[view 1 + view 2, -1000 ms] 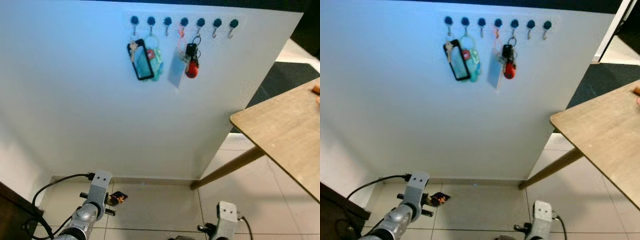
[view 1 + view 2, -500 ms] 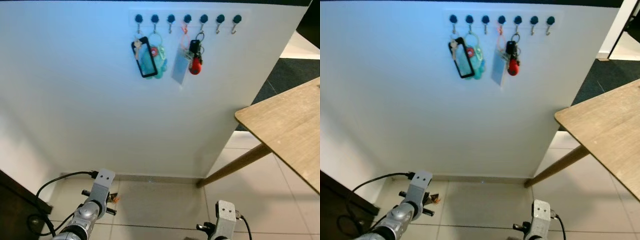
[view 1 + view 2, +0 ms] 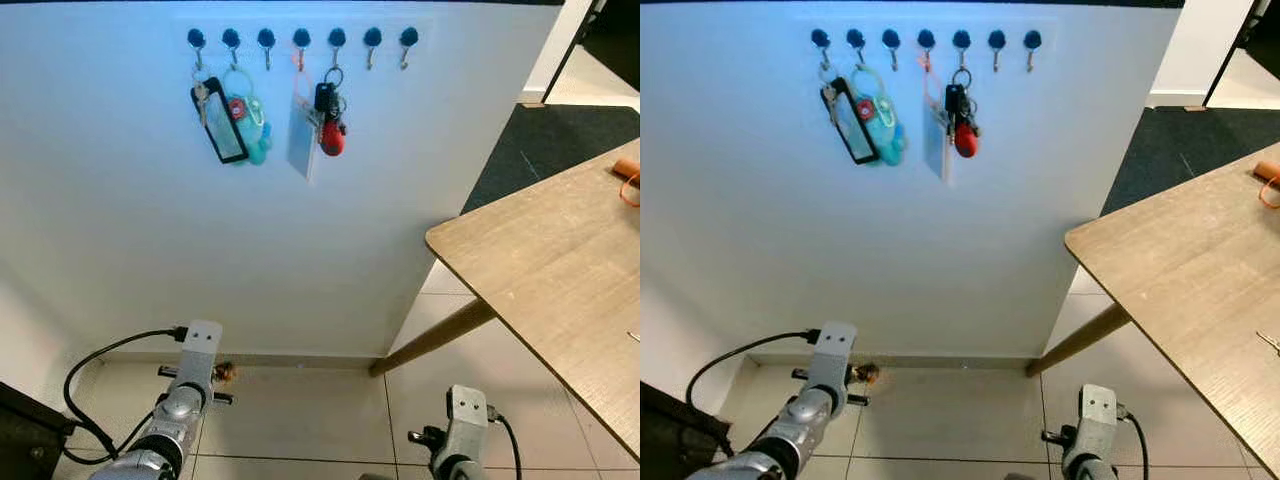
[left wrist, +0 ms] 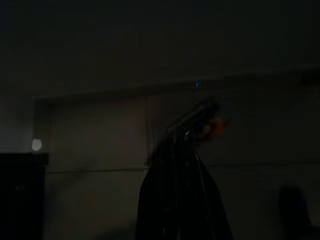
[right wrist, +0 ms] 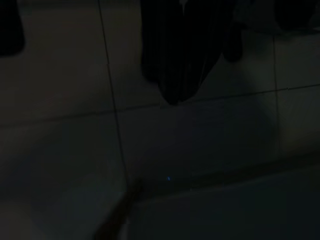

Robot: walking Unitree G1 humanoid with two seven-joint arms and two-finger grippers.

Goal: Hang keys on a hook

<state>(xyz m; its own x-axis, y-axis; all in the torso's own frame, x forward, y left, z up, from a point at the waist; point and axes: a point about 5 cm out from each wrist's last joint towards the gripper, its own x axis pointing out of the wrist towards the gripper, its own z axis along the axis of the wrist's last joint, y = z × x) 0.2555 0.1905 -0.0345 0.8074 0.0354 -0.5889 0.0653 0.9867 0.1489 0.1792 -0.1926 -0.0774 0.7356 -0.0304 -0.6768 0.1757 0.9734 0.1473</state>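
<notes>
A: Item one, the wall fittings?

B: White wall panel (image 3: 250, 230), filling the left and centre of the head views. Row of seven dark-knobbed hooks (image 3: 301, 39) along its top edge. First hook from the left: key with a black-framed tag (image 3: 221, 120). Second: teal fob (image 3: 252, 125) with a red spot, touching the black tag. Third: bare. Fourth: pale translucent card (image 3: 303, 140) on a red loop. Fifth: black car key with a red fob (image 3: 329, 125), just beside the card. Sixth and seventh: bare.

A: Item two, the left gripper?

B: Left gripper (image 3: 218, 372), lower left of the frame, low near the skirting where wall meets tiled floor (image 3: 300, 430). A small orange-brown object (image 3: 225, 372) sits at its tip; the left wrist view shows the black fingers (image 4: 182, 165) drawn together on something small and pale-orange, too dark to name for certain. It looks like the keys to be hung.

A: Item three, the right gripper?

B: Right gripper (image 5: 182, 65), hanging idle at the bottom of the frame, right of centre, above the tiles. Fingers appear pressed together, nothing between them, in a very dark wrist view.

A: Remaining stock?

B: Wooden table (image 3: 540, 270), right side, one slanted leg reaching the floor. An orange item (image 3: 628, 175) at the far right edge, on the tabletop. Dark carpet (image 3: 530, 140), upper right.
</notes>
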